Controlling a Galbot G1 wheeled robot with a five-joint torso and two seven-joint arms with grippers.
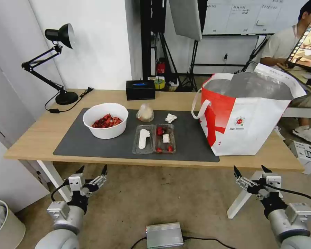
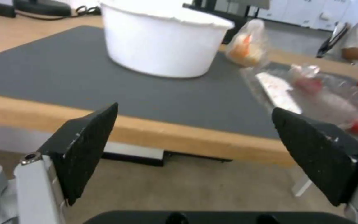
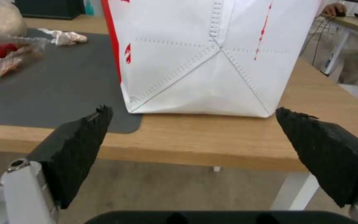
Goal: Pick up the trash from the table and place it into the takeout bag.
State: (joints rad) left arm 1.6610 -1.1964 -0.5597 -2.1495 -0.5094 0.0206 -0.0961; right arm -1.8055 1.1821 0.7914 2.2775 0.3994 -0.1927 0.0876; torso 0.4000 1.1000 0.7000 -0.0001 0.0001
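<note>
Left gripper (image 1: 92,170) and right gripper (image 1: 251,169) are in front of the table's (image 1: 34,138) near edge, jaws spread wide, empty. On the mat (image 1: 93,145): bowl (image 1: 105,121), small bag (image 1: 145,113), clamshell (image 1: 154,139), tissue (image 1: 170,118). Takeout bag (image 1: 252,114) stands upright at right, mouth open.
</note>
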